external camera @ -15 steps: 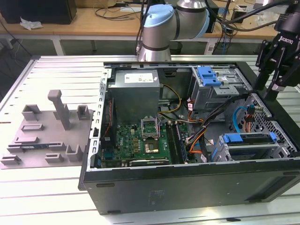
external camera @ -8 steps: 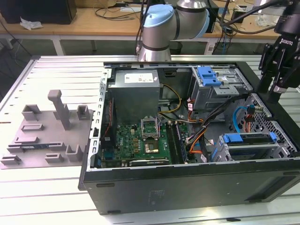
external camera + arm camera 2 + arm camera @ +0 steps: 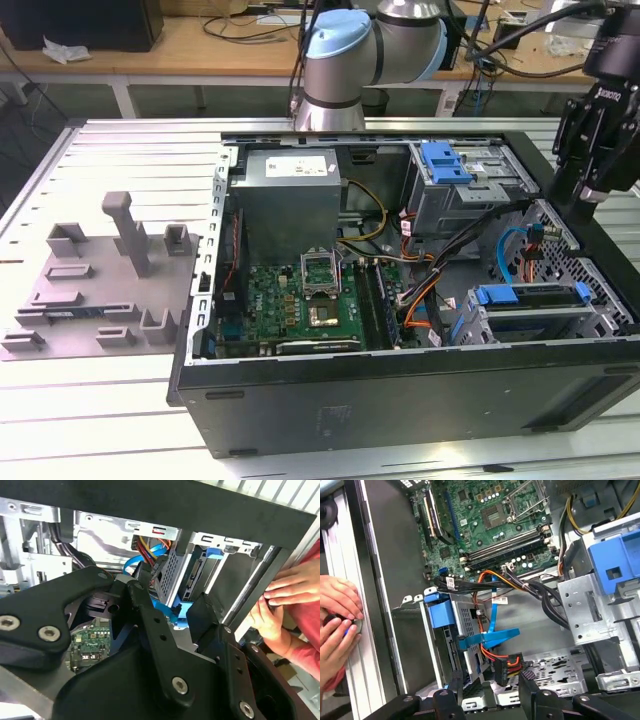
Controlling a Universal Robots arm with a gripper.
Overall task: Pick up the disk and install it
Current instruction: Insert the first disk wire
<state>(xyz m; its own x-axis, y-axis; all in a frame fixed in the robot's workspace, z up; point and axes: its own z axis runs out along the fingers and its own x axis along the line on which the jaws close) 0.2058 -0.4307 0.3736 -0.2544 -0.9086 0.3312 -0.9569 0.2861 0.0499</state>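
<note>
Silver metal hard disk with blue plastic frame (image 3: 530,297) appeared seated in the case's lower bay. Black hand (image 3: 491,687) was open and empty, just beside it. Judged stiff, dense, shock-sensitive; best gripped by the framed long edges.

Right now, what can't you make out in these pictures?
- Whether the blue-framed drive is the disk: the cage around it hides its label, exterior view.
- What the person's hands hold: fingers cover it, and the first wrist view's edge cuts it off.
</note>
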